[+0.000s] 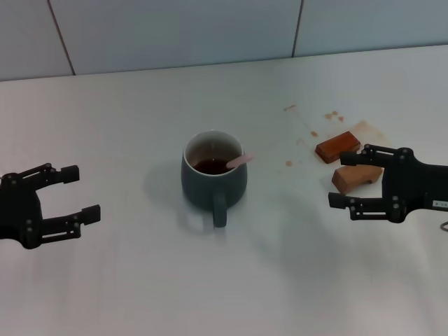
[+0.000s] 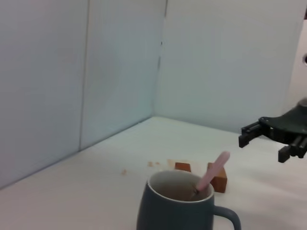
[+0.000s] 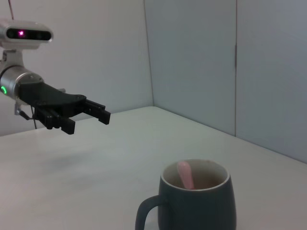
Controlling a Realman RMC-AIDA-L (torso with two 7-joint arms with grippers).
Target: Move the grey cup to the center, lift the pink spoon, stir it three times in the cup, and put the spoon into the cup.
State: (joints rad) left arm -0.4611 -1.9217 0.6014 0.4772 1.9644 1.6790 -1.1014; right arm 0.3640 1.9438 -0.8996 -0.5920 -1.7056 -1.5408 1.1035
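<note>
Now: one grey cup (image 1: pixel 214 175) holding one pink spoon (image 1: pixel 239 160); left hand (image 1: pixel 74 192), right hand (image 1: pixel 348 177) wide.

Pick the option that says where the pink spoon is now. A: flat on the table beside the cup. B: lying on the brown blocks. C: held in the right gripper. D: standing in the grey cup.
D: the pink spoon leans on the rim inside the grey cup, and both open grippers are empty.
</note>
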